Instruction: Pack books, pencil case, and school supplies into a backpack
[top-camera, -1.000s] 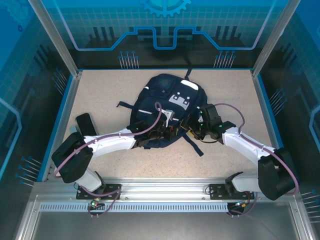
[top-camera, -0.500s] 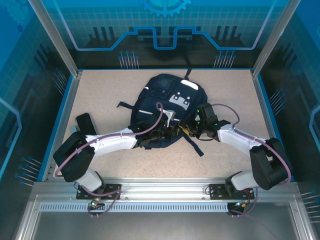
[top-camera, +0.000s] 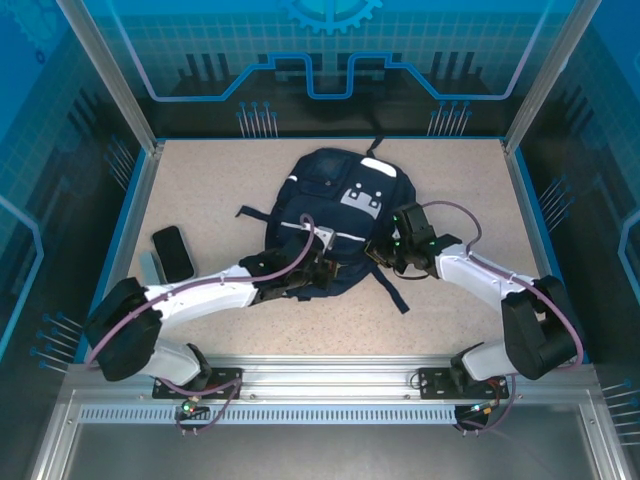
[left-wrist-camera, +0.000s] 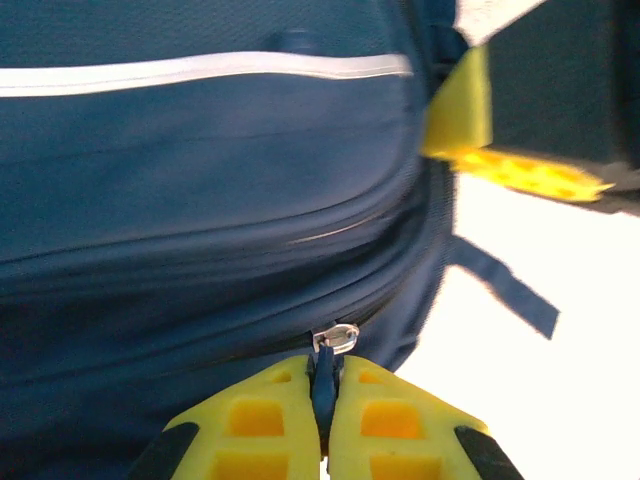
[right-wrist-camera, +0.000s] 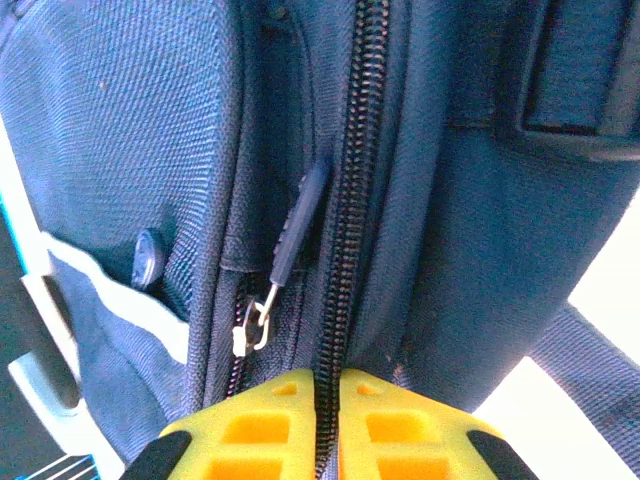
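1 backpack (top-camera: 335, 225), 2 claws: L claw (left-wrist-camera: 322, 375), R claw (right-wrist-camera: 328, 378), 1 black flat item (top-camera: 172, 253)

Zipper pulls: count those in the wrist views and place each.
2. One pull is pinched in the left gripper; the other pull hangs free beside the zipper track that the right gripper clamps. More may be hidden.

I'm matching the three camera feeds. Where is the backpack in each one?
Top external: backpack at the middle of the table.
Left wrist: its navy side spans the upper left, left pincer shut on a zipper pull.
Right wrist: its fabric and zipper run up the middle, right pincer pinching that zipper.
Shared landmark: the dark strap lying on the table, likely the same one.
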